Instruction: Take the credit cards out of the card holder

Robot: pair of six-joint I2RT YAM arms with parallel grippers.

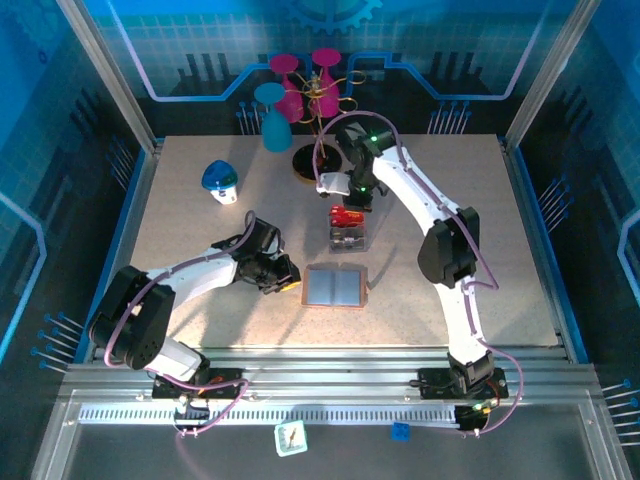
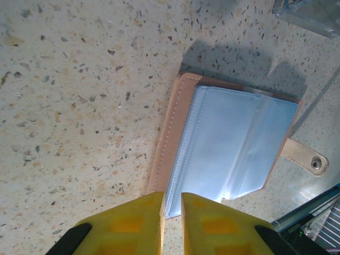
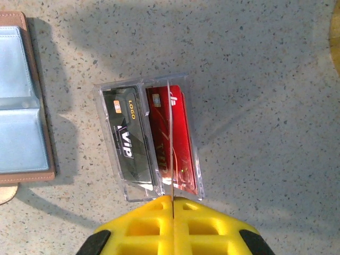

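The card holder (image 1: 335, 287) (image 2: 228, 143) (image 3: 18, 106) lies open and flat, its grey-blue pockets facing up. My left gripper (image 1: 290, 280) (image 2: 171, 199) hovers over its near-left corner, with a narrow gap between the jaws and nothing in it. I cannot tell whether it touches the holder. My right gripper (image 1: 347, 197) (image 3: 172, 201) is shut on a thin credit card (image 3: 170, 133), seen edge-on above a clear plastic box (image 1: 348, 238) (image 3: 101, 106). In the box lie a red card (image 3: 183, 138) and a black VIP card (image 3: 127, 138).
A blue-and-white mushroom-shaped object (image 1: 220, 180) stands at the back left. A cup stand (image 1: 308, 160) with pink and teal cups (image 1: 300, 95) sits at the back centre, just behind the right arm. Open tabletop lies right of the holder.
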